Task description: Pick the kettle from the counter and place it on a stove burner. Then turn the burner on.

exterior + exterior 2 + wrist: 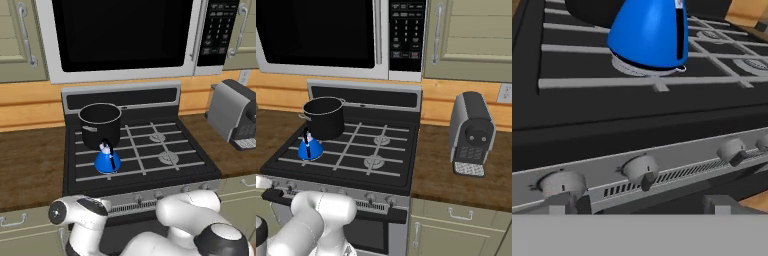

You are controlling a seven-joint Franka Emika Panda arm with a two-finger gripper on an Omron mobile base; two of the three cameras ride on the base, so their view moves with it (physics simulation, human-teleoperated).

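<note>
Sitting on the front-left stove burner [107, 168] of the black stove [145, 177] is the little blue kettle [107, 160]. It stands upright on the grey grates, with its thin black handle arching over its pale knob. Just behind it, on the back-left burner, is a big black pot [100, 125], and the two look like they are touching or very nearly so. In the hand view the kettle is close and just above the stove's front edge, and a row of grey knobs [641, 170] runs along the silver front panel below it. The gripper [637, 207] is low in front of that panel with its jaws wide apart, and they hold nothing. One dark fingertip is close to the far-left knob [562, 184], but you cannot tell if it touches. The brown wooden surface [30, 165] lies on both sides of the stove. A grey coffee machine [472, 133] stands on it to the right. A microwave [120, 35] hangs above the stove.
</note>
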